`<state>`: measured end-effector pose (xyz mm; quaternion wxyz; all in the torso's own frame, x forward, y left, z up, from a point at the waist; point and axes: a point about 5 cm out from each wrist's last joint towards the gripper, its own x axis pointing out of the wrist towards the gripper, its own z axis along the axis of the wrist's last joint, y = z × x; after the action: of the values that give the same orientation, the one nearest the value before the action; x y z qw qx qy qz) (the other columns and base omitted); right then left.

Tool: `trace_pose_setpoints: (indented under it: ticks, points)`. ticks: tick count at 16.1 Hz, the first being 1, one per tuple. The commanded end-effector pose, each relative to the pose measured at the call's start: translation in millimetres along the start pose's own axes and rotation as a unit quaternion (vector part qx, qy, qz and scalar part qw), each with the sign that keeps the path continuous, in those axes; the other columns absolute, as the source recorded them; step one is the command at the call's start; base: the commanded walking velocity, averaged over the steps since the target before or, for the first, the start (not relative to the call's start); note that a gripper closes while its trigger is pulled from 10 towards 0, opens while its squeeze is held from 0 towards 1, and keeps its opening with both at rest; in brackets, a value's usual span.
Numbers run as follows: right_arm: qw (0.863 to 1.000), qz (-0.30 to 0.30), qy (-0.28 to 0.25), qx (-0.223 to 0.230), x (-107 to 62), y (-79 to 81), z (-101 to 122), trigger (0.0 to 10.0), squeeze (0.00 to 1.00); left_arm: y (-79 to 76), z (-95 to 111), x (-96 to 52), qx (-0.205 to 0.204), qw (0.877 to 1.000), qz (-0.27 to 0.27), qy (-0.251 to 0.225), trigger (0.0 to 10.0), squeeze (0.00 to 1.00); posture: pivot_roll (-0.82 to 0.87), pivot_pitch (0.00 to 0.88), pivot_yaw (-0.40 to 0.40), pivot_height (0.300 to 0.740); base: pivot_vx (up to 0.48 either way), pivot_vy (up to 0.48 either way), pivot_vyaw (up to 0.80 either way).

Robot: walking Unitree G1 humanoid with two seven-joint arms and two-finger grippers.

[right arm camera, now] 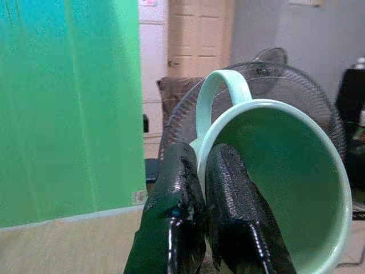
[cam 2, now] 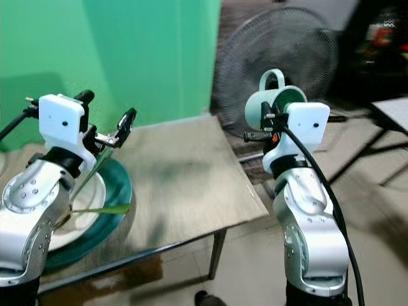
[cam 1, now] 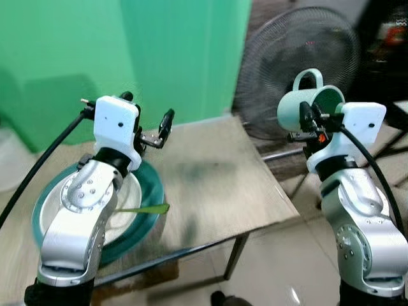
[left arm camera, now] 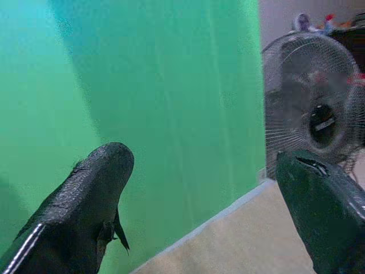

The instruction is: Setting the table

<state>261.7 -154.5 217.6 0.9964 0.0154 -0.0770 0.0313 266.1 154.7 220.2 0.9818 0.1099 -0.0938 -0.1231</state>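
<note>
The right gripper (cam 1: 306, 118) is pinching the mug (cam 1: 306, 102) by its rim, one finger inside and one outside, mouth tipped sideways, handle up. It is hanging at the upper right of the frame, off the bench (cam 1: 217, 185) edge; the plate (cam 1: 143, 217) is lying lower left. The left gripper (cam 1: 150, 127), jaws wide and empty, is hovering above the plate.

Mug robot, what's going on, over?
Right claw shut on mint green mug, held up past the table edge. Left claw open above plate. Nothing blocking.
</note>
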Motion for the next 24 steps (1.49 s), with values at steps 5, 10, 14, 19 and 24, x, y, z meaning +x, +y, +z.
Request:
trace_pose_setpoints:
  ticks: [5, 10, 14, 19, 24]
  points:
    - [1.0, -0.003, -0.005, 0.004, 0.4, -1.0, 2, 10.0, 0.0, 1.5, 2, 0.8, -0.006, 1.0, 0.004, -0.008, 10.0, 0.0, 0.12, 0.0, -0.017, 0.74, 0.0, 0.0, -0.8]
    - [1.0, -0.002, -0.006, 0.006, -0.2, -1.3, 2, 10.0, 0.0, 2.4, 7, 1.6, -0.016, 1.0, 0.006, -0.022, 10.0, 0.0, 0.12, 0.0, -0.018, 0.74, 0.0, 0.0, -0.8]
    - [1.0, -0.019, 0.005, 0.004, -3.4, -4.4, -1, 10.0, 0.0, -1.3, 11, 5.0, -0.034, 0.999, -0.003, -0.032, 10.0, 0.0, 0.11, 0.0, -0.011, 0.74, 0.0, 0.0, -0.8]
    - [0.996, -0.033, 0.075, -0.044, -9.6, -12.0, -20, 10.0, 0.0, -5.6, 2, 6.4, -0.027, 1.0, -0.006, -0.011, 10.0, 0.0, 0.1, 0.0, -0.006, 0.74, 0.0, 0.0, -0.8]
    - [0.98, 0.001, 0.162, -0.113, -20.8, -7.7, -52, 10.0, 0.0, -6.6, -17, 3.4, -0.005, 1.0, -0.014, 0.021, 10.0, 0.0, 0.09, 0.0, -0.005, 0.74, 0.0, 0.0, -0.8]
